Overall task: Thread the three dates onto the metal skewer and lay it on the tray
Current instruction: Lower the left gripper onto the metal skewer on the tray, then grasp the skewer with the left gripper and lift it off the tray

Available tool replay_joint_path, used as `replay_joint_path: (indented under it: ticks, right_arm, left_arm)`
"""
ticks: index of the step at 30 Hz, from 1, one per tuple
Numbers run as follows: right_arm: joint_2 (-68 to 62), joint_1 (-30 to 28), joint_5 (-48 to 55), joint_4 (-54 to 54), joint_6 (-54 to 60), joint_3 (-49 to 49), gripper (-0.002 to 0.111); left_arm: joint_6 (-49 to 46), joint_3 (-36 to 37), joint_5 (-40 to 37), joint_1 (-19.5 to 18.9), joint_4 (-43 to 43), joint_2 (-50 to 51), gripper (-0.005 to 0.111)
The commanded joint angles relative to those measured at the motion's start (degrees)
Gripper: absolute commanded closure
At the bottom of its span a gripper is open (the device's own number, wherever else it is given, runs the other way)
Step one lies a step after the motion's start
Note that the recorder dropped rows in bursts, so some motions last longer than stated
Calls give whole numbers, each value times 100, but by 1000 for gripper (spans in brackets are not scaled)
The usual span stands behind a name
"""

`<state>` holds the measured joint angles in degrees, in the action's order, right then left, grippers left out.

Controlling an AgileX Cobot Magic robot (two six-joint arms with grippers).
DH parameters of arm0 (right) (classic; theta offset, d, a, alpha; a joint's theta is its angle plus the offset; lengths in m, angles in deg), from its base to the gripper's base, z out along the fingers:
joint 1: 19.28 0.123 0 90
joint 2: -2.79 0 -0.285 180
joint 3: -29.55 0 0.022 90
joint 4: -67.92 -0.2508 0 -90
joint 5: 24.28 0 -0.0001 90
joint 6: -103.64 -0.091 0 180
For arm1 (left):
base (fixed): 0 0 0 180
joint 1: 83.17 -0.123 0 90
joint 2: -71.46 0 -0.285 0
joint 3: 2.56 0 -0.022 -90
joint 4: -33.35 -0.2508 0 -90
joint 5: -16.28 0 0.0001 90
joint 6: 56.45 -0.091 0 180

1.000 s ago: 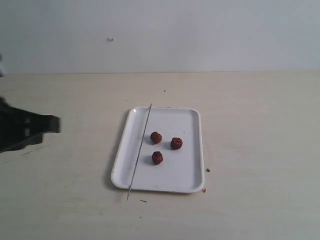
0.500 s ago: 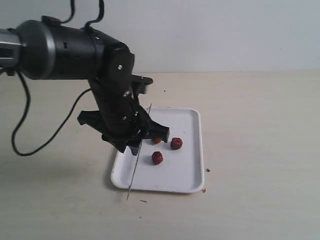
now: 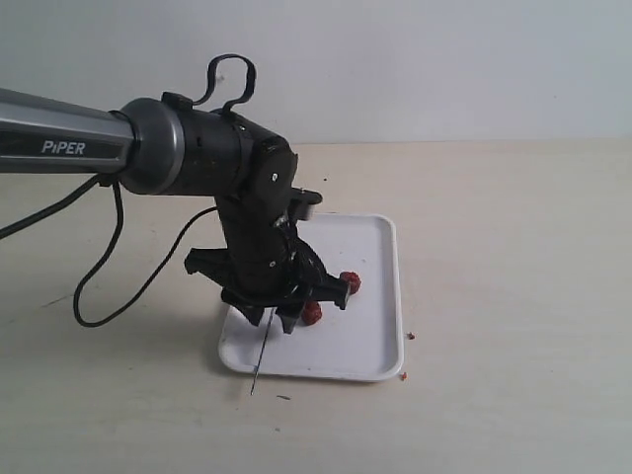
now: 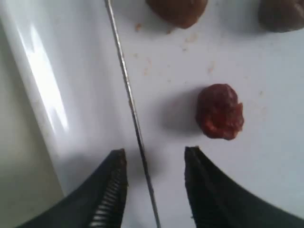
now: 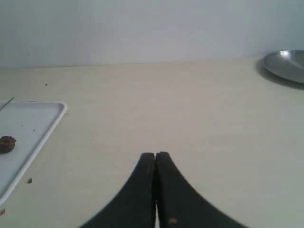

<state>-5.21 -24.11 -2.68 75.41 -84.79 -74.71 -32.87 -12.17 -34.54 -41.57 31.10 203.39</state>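
The white tray [image 3: 370, 346] lies mid-table with the thin metal skewer [image 3: 262, 357] along its left side, the near end poking past the rim. My left gripper [image 3: 277, 322] hangs low over it. In the left wrist view that gripper [image 4: 155, 154] is open, and the skewer [image 4: 130, 102] runs between its fingers without being gripped. One date [image 4: 220, 112] lies just beyond one fingertip, and two more dates [image 4: 178, 9] [image 4: 282, 14] sit farther off. The arm hides one date in the exterior view. My right gripper [image 5: 155, 155] is shut on nothing, off to the tray's right.
Reddish crumbs [image 3: 410, 336] lie on the table by the tray's right front corner. A round metal dish [image 5: 287, 64] sits far to the right in the right wrist view. The left arm's cable [image 3: 109, 286] loops over the table on the left.
The left arm swung in from the left edge over the tray, then shifted forward and lower, so its open fingers now straddle the skewer. Dates and skewer have not moved.
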Motion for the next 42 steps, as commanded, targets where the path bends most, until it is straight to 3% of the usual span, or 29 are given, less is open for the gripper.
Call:
replay_joint_path:
  ticks: [1, 12, 15, 17, 19, 33, 37, 42]
  right_arm:
    - [22, -17, -76, -7, 32, 13, 108]
    - [22, -17, -76, -7, 32, 13, 108]
    - [22, -17, -76, -7, 32, 13, 108]
    - [22, -17, -76, -7, 32, 13, 108]
    - [22, -17, -76, -7, 32, 13, 108]
    - [22, -17, -76, -7, 32, 13, 108]
    - [22, -17, -76, -7, 32, 13, 108]
    - [22, -17, -76, -7, 32, 13, 108]
  left_arm:
    - [79, -48, 91, 17, 12, 87, 66]
    - [89, -48, 53, 17, 12, 250, 67]
    - [89, -48, -25, 17, 12, 250, 80]
    - [101, -48, -50, 17, 12, 250, 98]
    - [229, -48, -73, 5, 12, 250, 107]
    - [687, -48, -188, -99, -810, -463, 107]
    - [260, -33, -422, -99, -849, -907, 107]
    - [-318, 535, -395, -67, -869, -1585, 107]
